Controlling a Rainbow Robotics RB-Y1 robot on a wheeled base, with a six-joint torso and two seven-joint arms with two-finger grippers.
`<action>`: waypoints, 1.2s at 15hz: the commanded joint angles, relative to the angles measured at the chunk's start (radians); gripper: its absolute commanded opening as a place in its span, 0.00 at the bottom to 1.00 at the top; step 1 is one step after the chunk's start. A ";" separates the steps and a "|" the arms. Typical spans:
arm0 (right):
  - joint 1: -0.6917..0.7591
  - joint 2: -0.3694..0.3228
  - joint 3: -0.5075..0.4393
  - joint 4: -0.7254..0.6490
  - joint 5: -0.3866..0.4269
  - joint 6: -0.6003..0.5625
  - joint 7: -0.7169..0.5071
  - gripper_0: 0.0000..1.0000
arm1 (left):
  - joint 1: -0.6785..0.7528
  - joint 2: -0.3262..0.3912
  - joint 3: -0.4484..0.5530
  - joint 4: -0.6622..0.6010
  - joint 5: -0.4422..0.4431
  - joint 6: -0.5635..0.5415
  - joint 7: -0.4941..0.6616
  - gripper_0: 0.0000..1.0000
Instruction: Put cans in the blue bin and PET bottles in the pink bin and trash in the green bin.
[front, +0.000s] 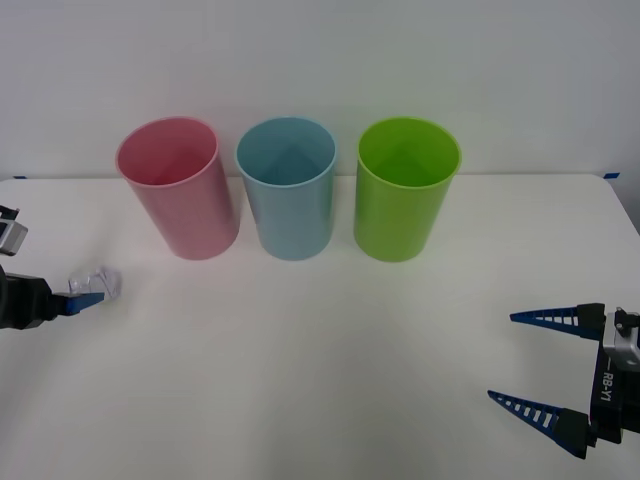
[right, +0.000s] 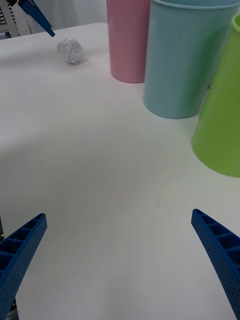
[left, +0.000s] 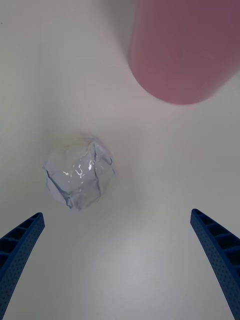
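Left wrist view: trash (left: 79, 177) lies just ahead of the spread left end effector (left: 120, 260).

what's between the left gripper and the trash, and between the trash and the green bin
Nothing between the open left gripper and the trash. The pink bin and blue bin stand between the trash and the green bin.

left tool (left: 120, 265) open | trash (left: 79, 172) ahead, untouched | pink bin (left: 185, 50) beyond

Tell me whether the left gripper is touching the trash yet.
Apart. The left wrist view shows the left gripper open, bare table between each fingertip and the trash.
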 joint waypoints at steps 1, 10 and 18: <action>0.000 0.000 0.000 0.000 0.000 0.000 0.000 1.00 | -0.052 0.013 -0.031 0.077 0.006 0.008 0.002 1.00; 0.000 0.000 0.000 0.000 0.000 0.000 0.000 1.00 | -0.131 0.043 -0.151 0.186 0.022 0.091 0.003 1.00; 0.000 0.000 0.000 0.000 0.000 0.000 0.000 1.00 | -0.151 0.042 -0.201 0.224 0.011 0.137 0.005 1.00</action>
